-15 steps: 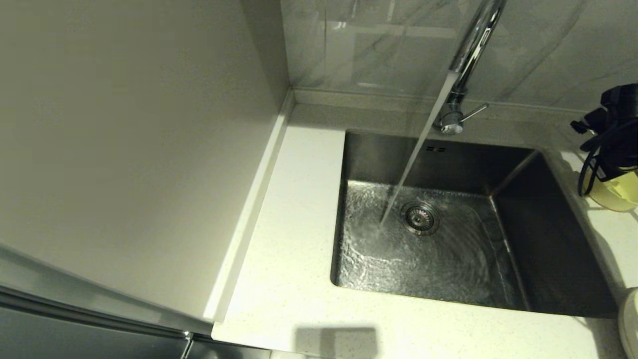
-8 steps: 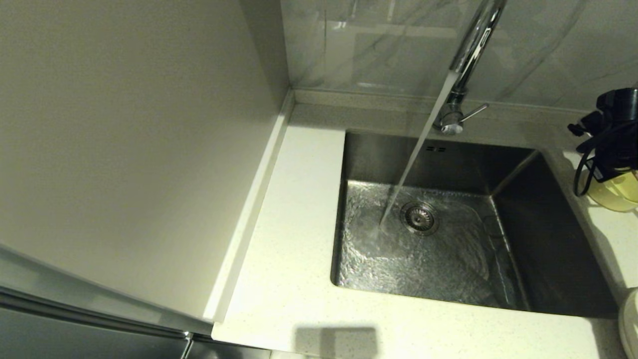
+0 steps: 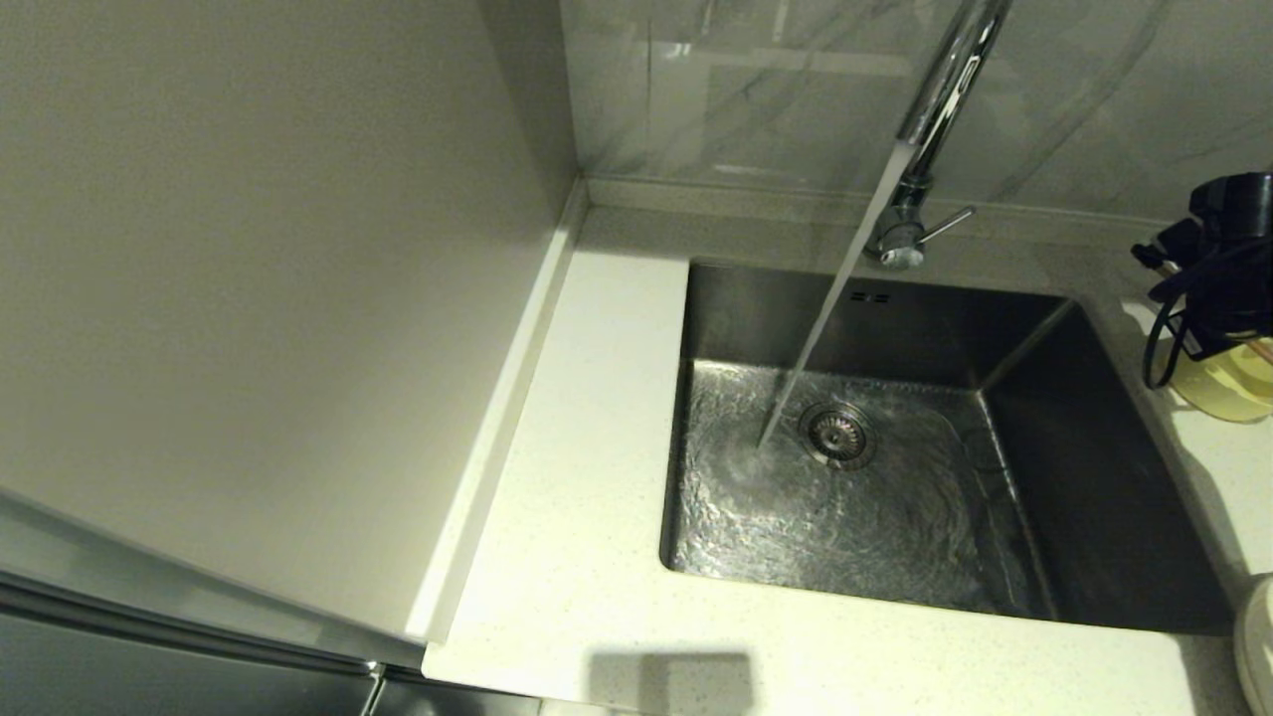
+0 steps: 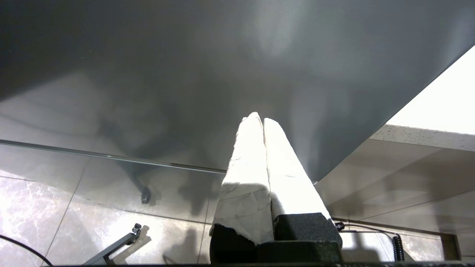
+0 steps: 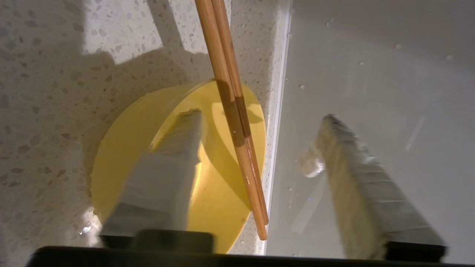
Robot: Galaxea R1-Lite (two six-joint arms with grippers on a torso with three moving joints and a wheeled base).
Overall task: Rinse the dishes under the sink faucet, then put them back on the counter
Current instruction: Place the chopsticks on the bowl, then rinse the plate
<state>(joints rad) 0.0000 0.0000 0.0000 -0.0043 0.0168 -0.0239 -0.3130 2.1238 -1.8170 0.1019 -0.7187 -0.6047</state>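
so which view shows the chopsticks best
The right wrist view: the chopsticks lie across the yellow bowl, between the open right tool's fingers. The head view shows only a sliver; the left wrist view shows none.

Dim, yellowish light; glare on the wet sink (image 3: 845, 517), blurred fingers (image 5: 163, 178) close up.

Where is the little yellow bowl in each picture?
Head view: yellow bowl at the far right edge, on the counter, under the right gripper.
Left wrist view: not in it.
Right wrist view: bowl at centre-left, chopsticks across it.
Shared landmark: the speckled counter.
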